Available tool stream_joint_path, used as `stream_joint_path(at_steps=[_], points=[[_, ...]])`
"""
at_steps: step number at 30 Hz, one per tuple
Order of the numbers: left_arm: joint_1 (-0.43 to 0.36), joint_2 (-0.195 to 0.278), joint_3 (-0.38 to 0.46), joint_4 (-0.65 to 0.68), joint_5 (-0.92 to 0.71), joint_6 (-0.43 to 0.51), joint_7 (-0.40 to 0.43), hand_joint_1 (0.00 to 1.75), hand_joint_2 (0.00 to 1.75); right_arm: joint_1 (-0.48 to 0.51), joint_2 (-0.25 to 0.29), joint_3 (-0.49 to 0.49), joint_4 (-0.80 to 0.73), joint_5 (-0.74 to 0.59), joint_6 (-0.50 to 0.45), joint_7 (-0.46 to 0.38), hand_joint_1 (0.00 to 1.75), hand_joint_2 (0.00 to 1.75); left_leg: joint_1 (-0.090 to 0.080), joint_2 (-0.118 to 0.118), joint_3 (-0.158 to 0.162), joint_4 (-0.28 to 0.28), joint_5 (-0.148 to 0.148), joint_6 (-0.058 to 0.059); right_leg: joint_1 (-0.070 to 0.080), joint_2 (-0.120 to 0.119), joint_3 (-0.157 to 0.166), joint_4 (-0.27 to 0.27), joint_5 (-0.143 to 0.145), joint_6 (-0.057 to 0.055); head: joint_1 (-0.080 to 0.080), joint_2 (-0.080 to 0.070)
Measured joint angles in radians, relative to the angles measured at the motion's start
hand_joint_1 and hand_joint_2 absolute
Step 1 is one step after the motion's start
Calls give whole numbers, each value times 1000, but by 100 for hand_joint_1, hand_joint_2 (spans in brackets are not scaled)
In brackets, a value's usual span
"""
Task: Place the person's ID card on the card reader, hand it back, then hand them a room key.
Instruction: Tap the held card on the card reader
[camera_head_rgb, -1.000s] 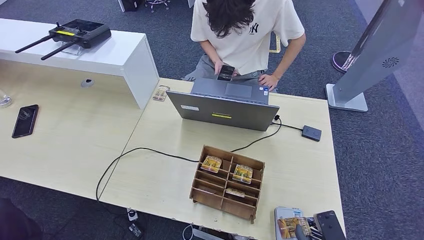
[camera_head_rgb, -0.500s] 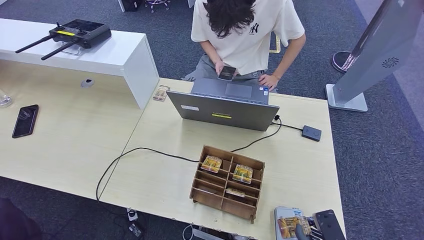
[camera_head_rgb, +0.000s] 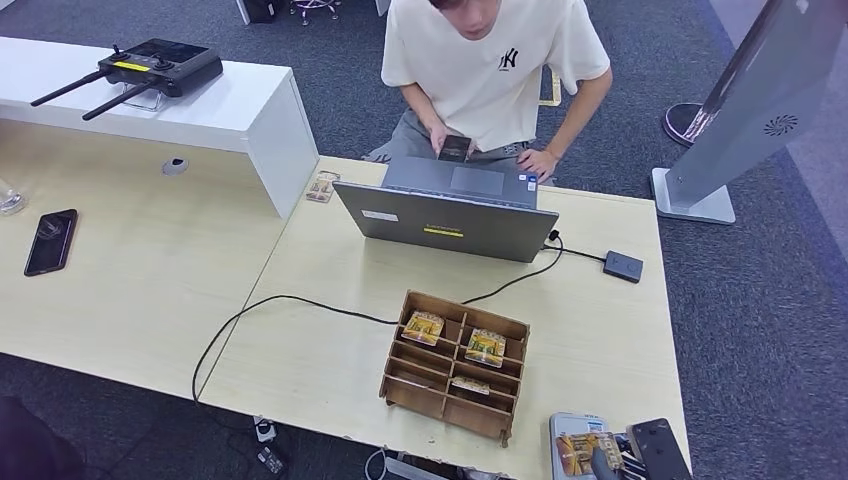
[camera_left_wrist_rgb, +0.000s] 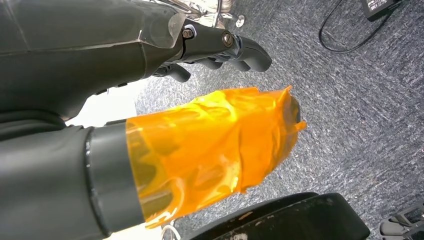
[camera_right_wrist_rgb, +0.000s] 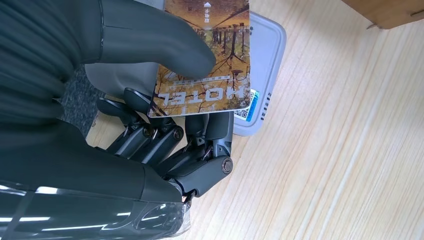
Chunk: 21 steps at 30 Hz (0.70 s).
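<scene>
Since a second ago the person (camera_head_rgb: 495, 75) has lifted their head; the right hand (camera_right_wrist_rgb: 165, 135) stays put, thumb and fingers (camera_right_wrist_rgb: 207, 132) clamped on one card (camera_right_wrist_rgb: 207, 65) printed HOTEL. It lies flat over the white card reader (camera_right_wrist_rgb: 267, 60), long axis running away from the palm. Left hand (camera_left_wrist_rgb: 220, 45) hangs over carpet, fingers curled, holding nothing. Three packets sit in the wooden organizer (camera_head_rgb: 455, 365) on the surface (camera_head_rgb: 590, 330).
</scene>
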Motion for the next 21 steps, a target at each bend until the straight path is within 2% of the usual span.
stream_joint_path(at_steps=[6,10,21], points=[[0,0,0,0,4,0,0,0,0,0,3,-4,0,-2,6,-5,175,175,0,0,0,0,0,0,0,0,0,0,0,0,0,0],[0,0,0,0,12,0,-1,0,0,5,10,-11,-9,-34,20,-37,175,175,0,0,0,0,0,0,0,0,0,0,0,0,0,0],[1,0,2,0,34,2,-17,0,0,51,16,-46,-150,-95,17,-128,175,175,0,0,0,0,0,0,0,0,0,0,0,0,0,0]])
